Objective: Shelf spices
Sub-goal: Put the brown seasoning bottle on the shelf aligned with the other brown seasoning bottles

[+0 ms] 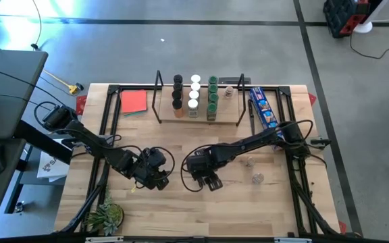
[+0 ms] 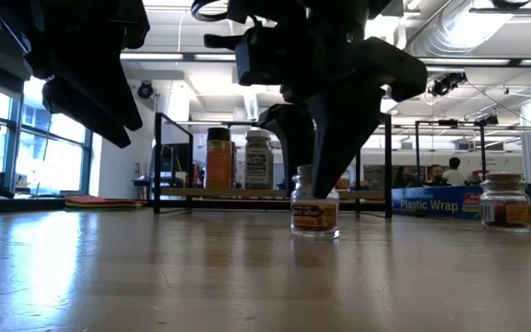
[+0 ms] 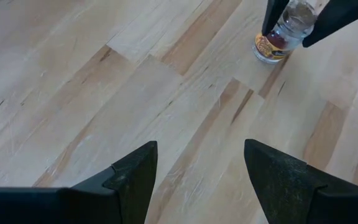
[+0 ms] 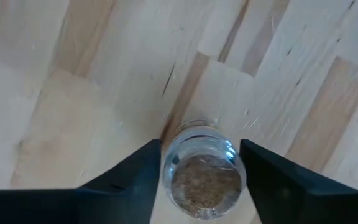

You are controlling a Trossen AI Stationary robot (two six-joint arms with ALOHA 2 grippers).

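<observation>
Small clear spice jar [image 4: 204,174], brown contents, orange label, upright between right hand [image 4: 199,177] fingers, grip unclear

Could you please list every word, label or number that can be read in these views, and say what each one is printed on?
"Plastic Wrap": on the long blue box lying on the table, low view.
Labels on the jars on the shelf: too blurred to read.
Orange label on the jar between the right gripper's fingers: too blurred to read.

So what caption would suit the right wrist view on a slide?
Right end effector straddling a small clear glass spice jar standing upright on the light wooden tabletop.
</observation>
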